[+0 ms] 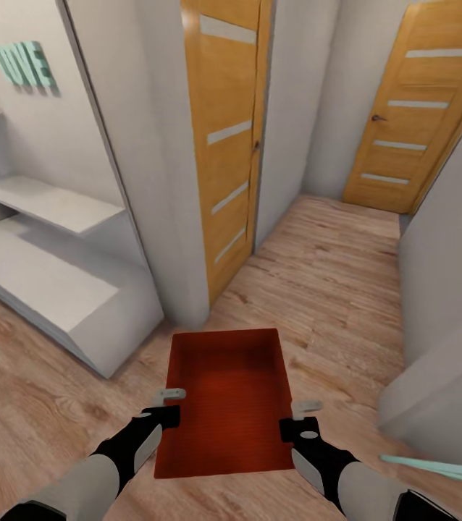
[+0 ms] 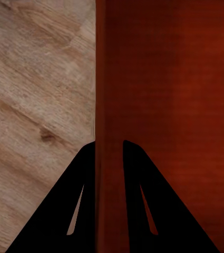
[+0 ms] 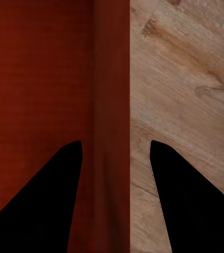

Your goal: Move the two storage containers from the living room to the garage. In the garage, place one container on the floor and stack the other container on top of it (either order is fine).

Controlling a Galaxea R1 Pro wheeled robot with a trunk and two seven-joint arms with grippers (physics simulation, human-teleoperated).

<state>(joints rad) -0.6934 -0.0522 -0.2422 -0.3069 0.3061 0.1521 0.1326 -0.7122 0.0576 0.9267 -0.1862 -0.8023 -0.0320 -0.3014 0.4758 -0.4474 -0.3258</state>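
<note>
storage container [image 1: 227, 401], orange-red and open-topped, is carried in front of the robot between both arms, above a light wood plank floor [image 1: 332, 275]. it sits level, its long sides running away from the robot, its ribbed inside bare.

the left gripper [image 1: 167, 407] is at the container's left wall, about halfway along its length. in the left wrist view the two dark fingers [image 2: 64, 211] stand on either side of that thin wall [image 2: 109, 105], one outside over the planks, one inside over the red floor of the bin, pressed close against it: clamped on the wall.

the right gripper [image 1: 302, 420] is at the right wall, at about the same place along it. in the right wrist view its fingers [image 3: 48, 200] straddle the wall [image 3: 112, 105] too, but with a wider spread, and i cannot tell whether they touch it.

ahead runs a narrow hallway with white walls. an orange wooden door [image 1: 224, 137] with pale horizontal strips stands on the left side, and a second such door [image 1: 416, 108], closed, at the far end. to the left is a white shelf unit [image 1: 50, 260], with pale green letters [image 1: 24, 66] on the wall above it. a thin pale green bar [image 1: 437, 467] lies near the right forearm.
</note>
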